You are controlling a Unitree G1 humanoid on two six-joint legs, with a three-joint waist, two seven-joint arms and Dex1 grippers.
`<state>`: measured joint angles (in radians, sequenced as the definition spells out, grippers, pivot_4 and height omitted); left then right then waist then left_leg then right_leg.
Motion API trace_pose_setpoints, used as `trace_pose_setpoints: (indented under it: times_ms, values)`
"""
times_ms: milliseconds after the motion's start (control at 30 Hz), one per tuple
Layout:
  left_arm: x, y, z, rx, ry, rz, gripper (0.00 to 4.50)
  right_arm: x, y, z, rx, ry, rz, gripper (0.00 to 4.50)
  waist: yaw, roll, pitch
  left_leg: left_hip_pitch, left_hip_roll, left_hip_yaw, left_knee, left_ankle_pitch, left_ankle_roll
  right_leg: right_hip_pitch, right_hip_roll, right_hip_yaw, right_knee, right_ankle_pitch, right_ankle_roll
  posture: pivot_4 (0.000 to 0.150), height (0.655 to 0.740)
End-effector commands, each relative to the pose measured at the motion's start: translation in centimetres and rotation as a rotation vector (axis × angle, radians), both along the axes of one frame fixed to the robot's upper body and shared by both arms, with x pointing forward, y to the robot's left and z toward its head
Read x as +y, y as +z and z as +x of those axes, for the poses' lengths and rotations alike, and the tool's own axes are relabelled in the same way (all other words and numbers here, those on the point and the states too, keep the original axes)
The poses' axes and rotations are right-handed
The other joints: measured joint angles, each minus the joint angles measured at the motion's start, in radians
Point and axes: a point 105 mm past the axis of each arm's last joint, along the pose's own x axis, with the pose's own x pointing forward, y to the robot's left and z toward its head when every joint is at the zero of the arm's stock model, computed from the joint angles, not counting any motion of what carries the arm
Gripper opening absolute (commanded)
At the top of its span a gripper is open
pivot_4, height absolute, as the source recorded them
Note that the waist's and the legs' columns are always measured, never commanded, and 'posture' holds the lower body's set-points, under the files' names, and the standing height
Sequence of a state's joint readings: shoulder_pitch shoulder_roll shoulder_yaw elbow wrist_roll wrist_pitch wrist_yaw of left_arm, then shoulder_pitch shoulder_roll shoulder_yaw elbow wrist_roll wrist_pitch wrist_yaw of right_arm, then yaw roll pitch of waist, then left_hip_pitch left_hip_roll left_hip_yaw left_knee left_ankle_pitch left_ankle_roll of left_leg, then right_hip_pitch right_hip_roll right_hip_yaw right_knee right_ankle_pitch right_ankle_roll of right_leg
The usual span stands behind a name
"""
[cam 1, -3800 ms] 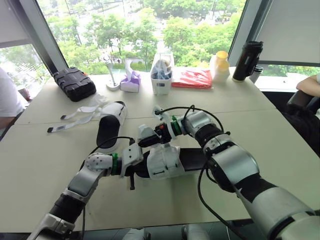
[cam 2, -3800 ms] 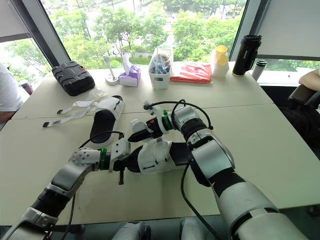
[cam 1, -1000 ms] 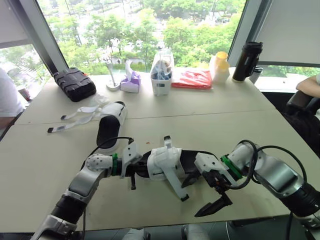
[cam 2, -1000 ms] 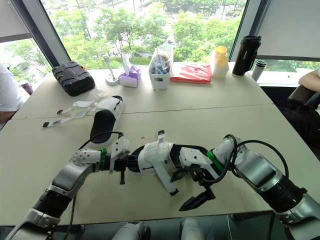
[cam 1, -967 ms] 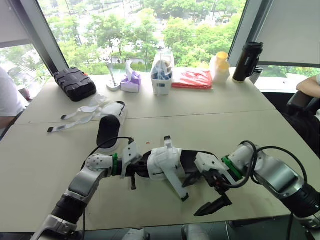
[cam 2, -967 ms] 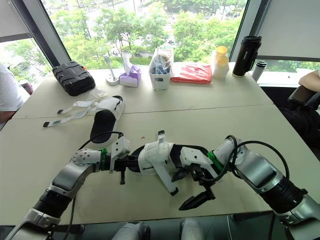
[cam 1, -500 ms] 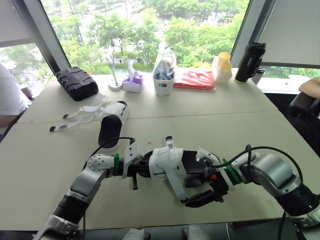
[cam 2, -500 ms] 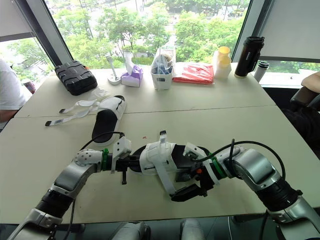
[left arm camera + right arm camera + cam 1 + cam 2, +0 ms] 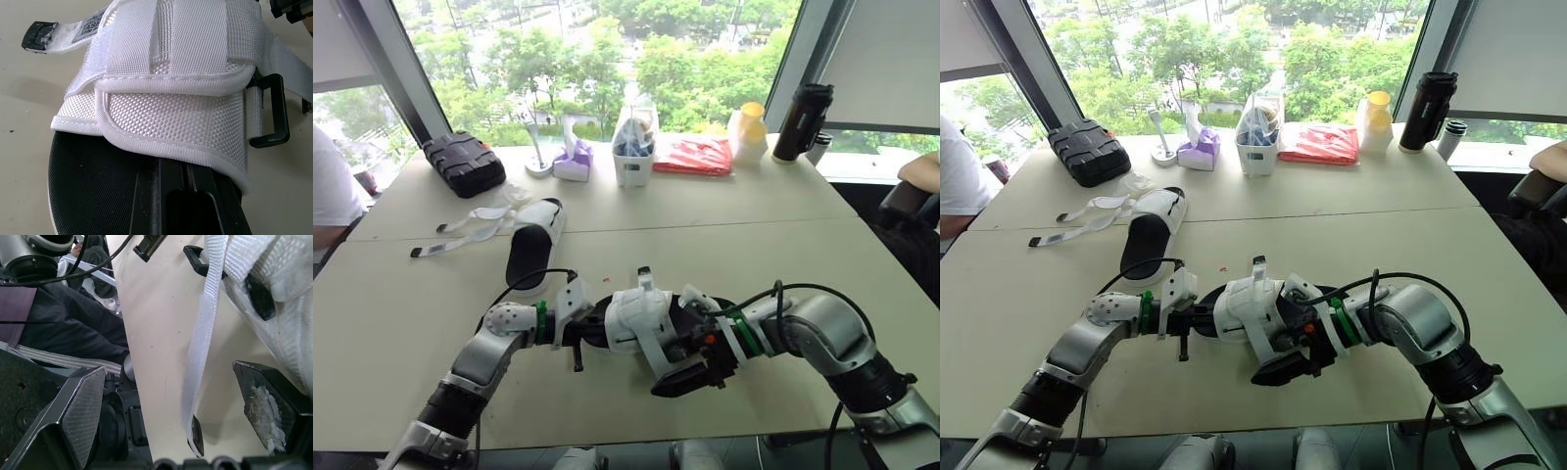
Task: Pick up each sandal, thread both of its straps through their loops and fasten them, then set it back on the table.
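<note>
The near sandal, white mesh upper on a black sole, sits low over the table in front of me. My left gripper is shut on the sole's left end; its fingers reach under the white upper. One strap is folded flat over the upper, beside a black buckle loop. A loose white strap hangs off the sandal's front side. My right gripper is open, one finger on each side of that strap's black tip. A second sandal lies farther left, its straps spread loose.
Along the far window edge stand a black case, a purple tissue holder, a white bin, a red packet, yellow cups and a black bottle. A person sits at the left.
My right gripper has moved from over the sandal's far side to its near side and now straddles the hanging strap's end. The left gripper and sandal have stayed put.
</note>
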<state>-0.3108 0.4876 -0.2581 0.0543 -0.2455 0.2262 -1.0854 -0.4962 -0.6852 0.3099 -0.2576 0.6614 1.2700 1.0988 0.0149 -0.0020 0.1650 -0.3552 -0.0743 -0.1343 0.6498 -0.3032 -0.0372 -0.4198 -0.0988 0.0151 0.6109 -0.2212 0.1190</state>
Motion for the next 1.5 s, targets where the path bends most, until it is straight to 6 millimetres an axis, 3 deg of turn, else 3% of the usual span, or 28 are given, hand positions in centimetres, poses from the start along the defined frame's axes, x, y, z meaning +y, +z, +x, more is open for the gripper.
trace_pose_setpoints:
  times_ms: [33,133,300,500,667,800,900,1000,1133,1500]
  values:
    - [0.0,-4.9,-2.2,0.172,-0.012,0.112,0.00,0.6,1.2,0.4,-0.042,0.020,0.030,3.94,0.000,0.000,0.000,0.000,0.000,0.000,0.000,0.000,0.000,0.000,0.000,0.000,0.000,0.000,0.000,0.150,0.7400]
    - [0.0,-4.9,-2.2,0.171,-0.009,0.112,0.00,0.8,1.2,0.4,-0.040,0.026,0.032,2.69,0.000,0.000,0.000,0.000,0.000,0.000,0.000,0.000,0.000,0.000,0.000,0.000,0.000,0.000,0.000,0.150,0.7400]
    - [0.1,-4.9,-2.1,0.170,-0.004,0.111,0.00,1.3,1.3,-0.1,-0.036,0.055,0.039,0.02,-0.001,0.000,0.000,0.000,0.000,0.000,0.000,0.000,0.000,0.000,0.000,0.000,0.000,0.000,0.000,0.150,0.7400]
    - [0.1,-4.9,-2.0,0.166,-0.003,0.113,0.00,1.5,1.5,-1.2,-0.055,0.124,0.022,0.02,0.000,-0.001,-0.001,0.000,0.000,0.000,0.000,0.000,0.000,0.000,0.000,0.000,0.000,0.000,0.000,0.150,0.7400]
    - [0.2,-4.8,-1.9,0.165,-0.002,0.116,0.00,2.5,4.6,-0.1,-0.080,0.117,0.100,0.02,0.000,-0.001,-0.001,0.000,0.000,0.000,0.000,0.000,0.001,0.000,0.000,0.000,0.000,0.000,0.000,0.150,0.7400]
    - [0.2,-4.9,-2.1,0.168,-0.003,0.116,0.00,4.4,8.1,3.0,-0.144,0.058,0.198,0.02,-0.001,0.000,-0.001,0.000,0.000,0.000,0.000,0.000,0.001,0.000,0.000,0.000,0.000,0.000,-0.001,0.150,0.7400]
    - [0.1,-5.1,-2.3,0.169,-0.006,0.118,0.00,5.1,9.0,4.7,-0.157,0.020,0.222,0.02,0.000,-0.001,-0.002,0.000,0.000,-0.002,0.000,0.000,0.001,0.000,0.000,-0.001,0.000,0.000,-0.001,0.150,0.7400]
    - [0.1,-5.1,-2.3,0.168,-0.006,0.119,0.00,5.6,8.8,6.1,-0.171,-0.011,0.214,0.02,0.000,-0.001,-0.002,-0.001,-0.001,-0.002,0.000,-0.001,0.001,0.000,-0.001,-0.001,0.000,0.001,-0.001,0.150,0.7400]
    - [0.1,-5.1,-2.2,0.165,-0.005,0.119,0.00,6.0,8.1,6.5,-0.166,-0.006,0.204,0.02,-0.001,-0.001,-0.002,-0.001,-0.002,-0.002,0.000,-0.001,0.001,0.000,-0.001,-0.001,0.000,0.001,-0.001,0.150,0.7400]
    - [0.2,-5.0,-2.1,0.160,0.006,0.120,0.00,6.1,6.9,4.9,-0.117,0.027,0.192,0.02,-0.001,-0.001,-0.002,-0.001,-0.002,-0.002,0.000,-0.001,0.001,0.000,-0.001,-0.001,0.000,0.001,-0.001,0.150,0.7400]
